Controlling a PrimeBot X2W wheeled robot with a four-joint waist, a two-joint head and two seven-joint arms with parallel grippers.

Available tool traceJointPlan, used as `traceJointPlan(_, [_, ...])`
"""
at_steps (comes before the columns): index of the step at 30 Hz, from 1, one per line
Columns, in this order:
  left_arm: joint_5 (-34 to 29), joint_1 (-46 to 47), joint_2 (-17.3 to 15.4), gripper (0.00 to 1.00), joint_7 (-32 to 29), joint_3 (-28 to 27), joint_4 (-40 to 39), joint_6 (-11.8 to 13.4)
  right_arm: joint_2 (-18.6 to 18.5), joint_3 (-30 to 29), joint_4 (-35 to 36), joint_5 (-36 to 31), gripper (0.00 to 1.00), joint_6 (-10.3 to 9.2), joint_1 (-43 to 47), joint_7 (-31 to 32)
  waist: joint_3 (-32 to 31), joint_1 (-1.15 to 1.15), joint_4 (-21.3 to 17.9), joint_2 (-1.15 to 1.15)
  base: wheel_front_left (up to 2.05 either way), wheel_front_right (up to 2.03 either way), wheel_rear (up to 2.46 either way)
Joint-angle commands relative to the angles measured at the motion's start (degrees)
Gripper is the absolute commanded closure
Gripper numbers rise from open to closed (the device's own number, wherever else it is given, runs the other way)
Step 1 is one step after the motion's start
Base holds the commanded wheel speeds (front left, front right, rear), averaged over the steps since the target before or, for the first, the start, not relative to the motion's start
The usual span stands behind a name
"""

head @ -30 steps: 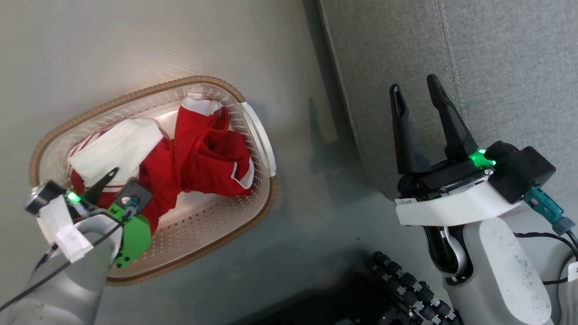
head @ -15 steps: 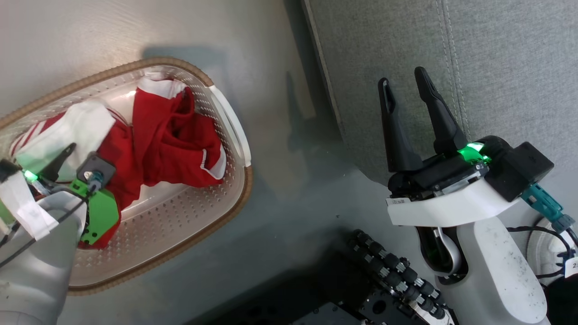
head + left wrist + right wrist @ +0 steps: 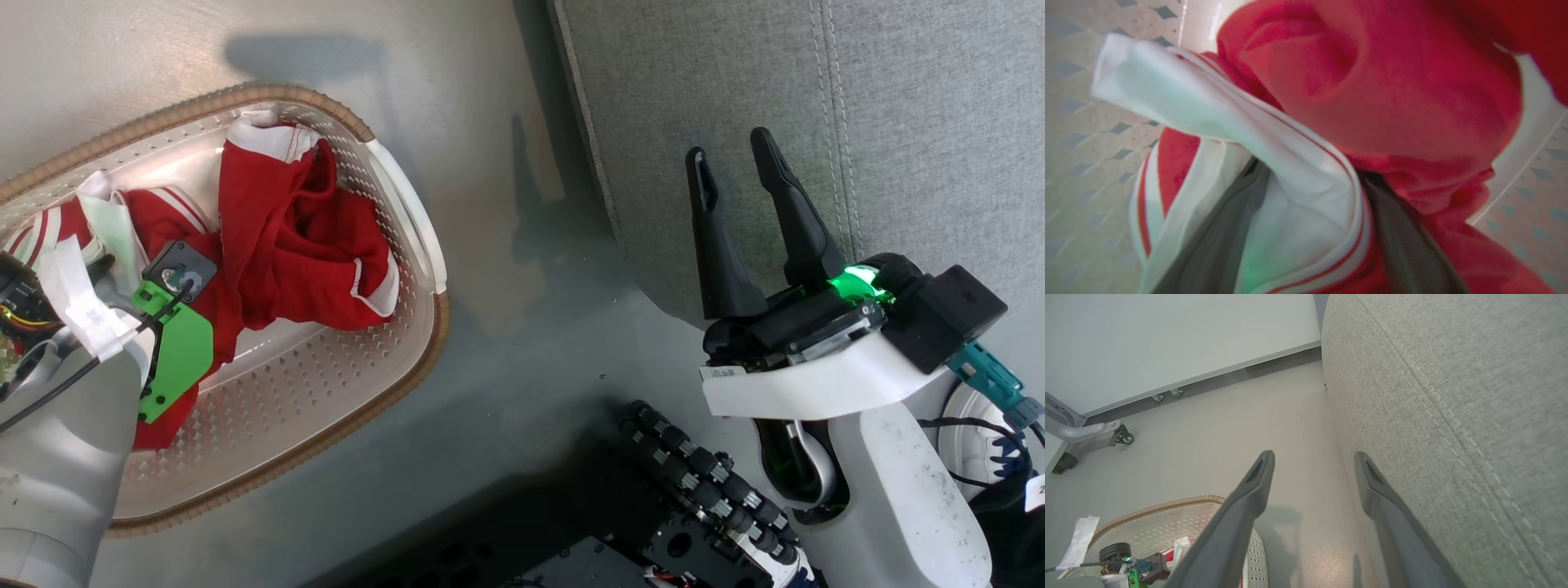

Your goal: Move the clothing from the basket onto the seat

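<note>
Beside the grey seat (image 3: pixel 898 98), on the pale floor (image 3: pixel 506 327), the cream basket (image 3: pixel 343 392) holds all of the red-and-white clothing (image 3: pixel 302 245), heaped toward one end of the tub with a perforated stretch of the bottom bare; none of the red cloth lies on the part of the cushion that shows, so the transfer itself appears not yet begun.

The left gripper (image 3: pixel 1310 173) is down among the garments; its wrist view shows the two dark fingers (image 3: pixel 1220 228) spread wide, one on either side of a white, red-striped fold, with the cloth bunched between them but not visibly pinched; the pick-up, by that look, is at the point of closing rather than made. From the head camera the left forearm covers the near end of the pile, and the fingers themselves are hidden behind the wrist.

The right gripper (image 3: pixel 729 143) hangs well apart from the basket, over the front edge of the seat; its jaws stand open and it holds nothing; its wrist view looks along the cushion's stitched seam, with the basket's brown rim low at the left.

Left to do, on this showing: close on the first garment, lift it free of the basket wall, carry it across the strip of floor to the cushion, let go, then return for the second; the two pieces lie tangled, so one may well drag the other.
</note>
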State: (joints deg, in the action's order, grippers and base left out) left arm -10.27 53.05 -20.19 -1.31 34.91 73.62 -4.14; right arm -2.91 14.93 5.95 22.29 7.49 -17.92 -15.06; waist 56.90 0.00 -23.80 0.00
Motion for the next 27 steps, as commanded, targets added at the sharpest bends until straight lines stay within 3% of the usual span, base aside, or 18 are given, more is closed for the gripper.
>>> traceJointPlan(1, [-0.2, 0.8, -0.3, 0.0, -1.0, 0.2, 0.3, -0.5, 0.0, 0.0, 0.4, 0.5, 0.0, 0.0, 0.7, -0.2, 0.1, 0.0, 0.0, 0.0, 0.0, 0.0, 0.0])
traceJointPlan(3, [0.4, 1.0, -0.4, 0.0, -2.9, 0.4, 0.3, -1.1, 0.0, 0.1, 0.6, 0.6, 0.0, 0.0, 0.8, -0.2, 0.3, 0.0, -0.1, 0.0, 0.0, 0.0, 0.0])
traceJointPlan(4, [0.7, 1.0, -0.4, 0.06, -3.9, 0.3, 0.4, -1.5, 0.0, 0.1, 0.7, 0.6, 0.0, 0.0, 0.9, -0.2, 0.3, 0.0, -0.1, 0.0, 0.0, 0.0, 0.0])
traceJointPlan(5, [1.3, 1.2, -0.4, 0.75, -4.9, 0.1, 0.4, -1.8, 0.0, 0.1, 0.7, 0.6, 0.0, 0.0, 1.0, -0.2, 0.3, 0.0, -0.1, 0.0, 0.0, 0.0, 0.0])
traceJointPlan(6, [1.7, 1.2, -0.4, 1.0, -5.5, -0.1, 0.4, -2.0, 0.0, 0.1, 0.8, 0.6, 0.0, 0.0, 0.9, -0.2, 0.4, 0.0, -0.1, 0.0, 0.0, 0.0, 0.0])
traceJointPlan(21, [9.6, -3.1, -1.3, 1.0, 2.3, -5.5, 0.2, 1.3, 0.0, 2.1, -1.2, 0.5, 0.0, 0.0, -2.5, -0.2, -4.2, 0.0, -2.0, 0.0, 0.0, 0.0, 0.0])
traceJointPlan(27, [12.7, -5.7, 2.9, 1.0, 9.1, -7.2, 0.2, 2.0, 0.0, 0.7, -3.3, -2.4, 0.0, 0.0, -1.8, -0.2, -11.3, 0.0, 0.9, 0.0, 0.0, 0.0, 0.0])
